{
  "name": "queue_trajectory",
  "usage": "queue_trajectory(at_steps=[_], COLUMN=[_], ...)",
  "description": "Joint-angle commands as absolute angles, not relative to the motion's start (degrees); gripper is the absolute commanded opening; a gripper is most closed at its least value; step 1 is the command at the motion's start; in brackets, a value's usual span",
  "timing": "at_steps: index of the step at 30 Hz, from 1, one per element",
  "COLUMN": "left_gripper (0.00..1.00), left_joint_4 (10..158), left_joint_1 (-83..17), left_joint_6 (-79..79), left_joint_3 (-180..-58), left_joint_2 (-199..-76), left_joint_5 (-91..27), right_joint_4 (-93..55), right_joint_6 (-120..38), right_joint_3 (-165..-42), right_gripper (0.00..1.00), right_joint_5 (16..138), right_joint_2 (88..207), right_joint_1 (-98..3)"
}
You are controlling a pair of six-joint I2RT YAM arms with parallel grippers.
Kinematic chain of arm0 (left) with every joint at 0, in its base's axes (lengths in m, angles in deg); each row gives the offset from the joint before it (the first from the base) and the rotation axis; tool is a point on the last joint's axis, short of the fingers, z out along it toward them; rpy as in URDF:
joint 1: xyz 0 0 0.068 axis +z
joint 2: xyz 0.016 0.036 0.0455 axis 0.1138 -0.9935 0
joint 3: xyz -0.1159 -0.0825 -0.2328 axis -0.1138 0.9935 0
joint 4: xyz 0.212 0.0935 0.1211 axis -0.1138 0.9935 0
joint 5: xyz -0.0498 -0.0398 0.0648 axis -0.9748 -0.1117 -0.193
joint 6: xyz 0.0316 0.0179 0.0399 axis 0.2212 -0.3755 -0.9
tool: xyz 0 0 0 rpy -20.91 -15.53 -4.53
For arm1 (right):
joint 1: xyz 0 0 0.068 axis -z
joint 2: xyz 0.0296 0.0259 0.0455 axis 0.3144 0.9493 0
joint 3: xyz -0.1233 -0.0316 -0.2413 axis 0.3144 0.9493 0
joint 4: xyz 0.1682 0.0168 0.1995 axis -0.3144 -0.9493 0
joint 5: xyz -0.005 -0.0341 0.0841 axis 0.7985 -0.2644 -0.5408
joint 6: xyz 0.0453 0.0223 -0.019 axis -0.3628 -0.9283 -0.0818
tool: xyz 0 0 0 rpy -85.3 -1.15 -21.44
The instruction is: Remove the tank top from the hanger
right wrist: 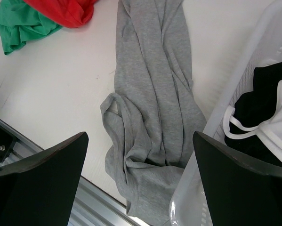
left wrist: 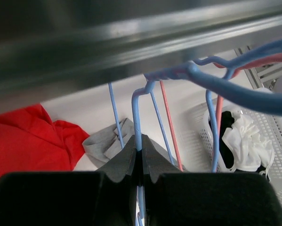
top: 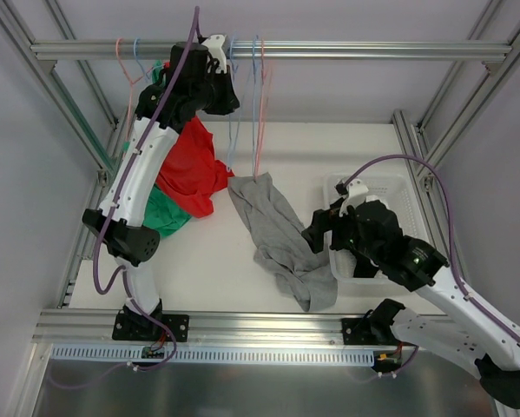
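Two grippers inspected. My left gripper [left wrist: 141, 153] is pressed together on the blue hanger [left wrist: 136, 117] below the rail [left wrist: 131, 44]. My right gripper [right wrist: 138, 141] stands spread, holding nothing, above the grey tank top [right wrist: 150, 84], which lies crumpled on the surface [right wrist: 60, 94], reaching towards its near edge.

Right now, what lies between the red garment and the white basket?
The grey tank top lies there on the table, seen in the top external view.
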State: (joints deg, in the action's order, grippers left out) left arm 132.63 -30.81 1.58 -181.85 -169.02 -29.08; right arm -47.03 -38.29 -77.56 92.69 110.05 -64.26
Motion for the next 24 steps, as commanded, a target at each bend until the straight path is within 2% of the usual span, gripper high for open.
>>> queue_trajectory(at_steps=[1, 10, 12, 13, 15, 22, 23, 24], left_gripper=[0.00, 0.00, 0.06, 0.15, 0.21, 0.24, 0.26, 0.33], left_joint_4=[132.51, 132.42, 132.42, 132.42, 132.42, 132.51, 132.51, 132.42], left_joint_1=[-30.35, -30.35, -30.44, -30.53, -30.62, -30.53, -30.44, -30.53], left_joint_6=[1.46, 1.90, 2.25, 2.25, 2.25, 1.81, 1.99, 2.07], left_joint_3=[-183.41, -176.73, -175.41, -175.23, -174.88, -177.87, -177.09, -176.30], left_joint_2=[-169.95, -166.97, -165.30, -164.77, -163.89, -164.06, -163.63, -162.49], left_joint_5=[-31.38, -30.67, -30.50, -30.33, -30.06, -28.92, -29.35, -29.27], right_joint_4=[-43.90, -40.74, -40.82, -40.73, -40.65, -38.45, -38.45, -38.45], right_joint_6=[-38.50, -38.16, -36.48, -36.31, -36.39, -37.27, -37.19, -36.84], right_joint_3=[-76.79, -74.32, -74.23, -74.23, -74.06, -73.62, -73.62, -73.44], right_gripper=[1.00, 0.99, 1.00, 1.00, 0.99, 1.00, 0.99, 1.00], right_joint_5=[91.36, 87.32, 86.96, 87.05, 86.70, 85.03, 85.03, 85.12], right_joint_2=[110.18, 112.98, 115.01, 116.76, 118.35, 121.52, 121.44, 121.35], right_joint_1=[-64.11, -64.11, -64.11, -64.11, -64.11, -64.11, -64.20, -64.20])
